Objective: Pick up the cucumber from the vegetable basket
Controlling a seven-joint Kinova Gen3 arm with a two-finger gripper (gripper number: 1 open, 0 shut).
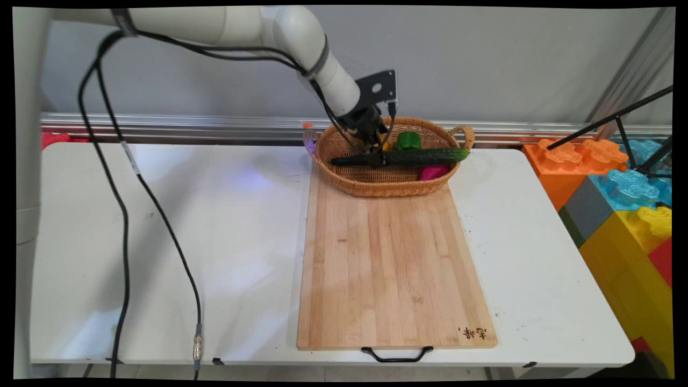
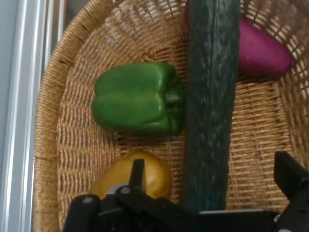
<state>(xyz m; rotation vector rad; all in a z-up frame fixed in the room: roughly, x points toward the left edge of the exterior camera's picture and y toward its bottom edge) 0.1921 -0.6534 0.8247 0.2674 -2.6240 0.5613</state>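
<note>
Down in the oval woven wicker basket (image 1: 376, 185) at the far end of the long pale wooden cutting board (image 1: 392, 269), the black two-finger end effector (image 1: 376, 156) straddles a long dark green cucumber (image 1: 424, 156). In the hand view the cucumber (image 2: 211, 106) runs up between the two fingers, one finger (image 2: 137, 176) on its left and the other at the right edge of the picture; the jaws stand wide open about the cucumber, one on each side, and do not press on it. In the main view the cucumber lies level across the basket, its right end reaching the rim near the basket's small handle. Just beside the cucumber on its far side lies a glossy green bell pepper (image 1: 408, 141), which touches it in the hand view (image 2: 140, 99). A rounded yellow fruit-shaped piece (image 2: 133, 179) lies near the pepper, partly behind the left finger. On the cucumber's near side a magenta tapered piece (image 1: 434, 172) rests against the basket's wall. A small orange patch shows behind the basket's left rim. The board lies on the white surface (image 1: 161, 242), with a black handle (image 1: 396, 355) at its near end. Large orange, blue, grey and yellow toy blocks (image 1: 618, 188) stand to the right of the surface
</note>
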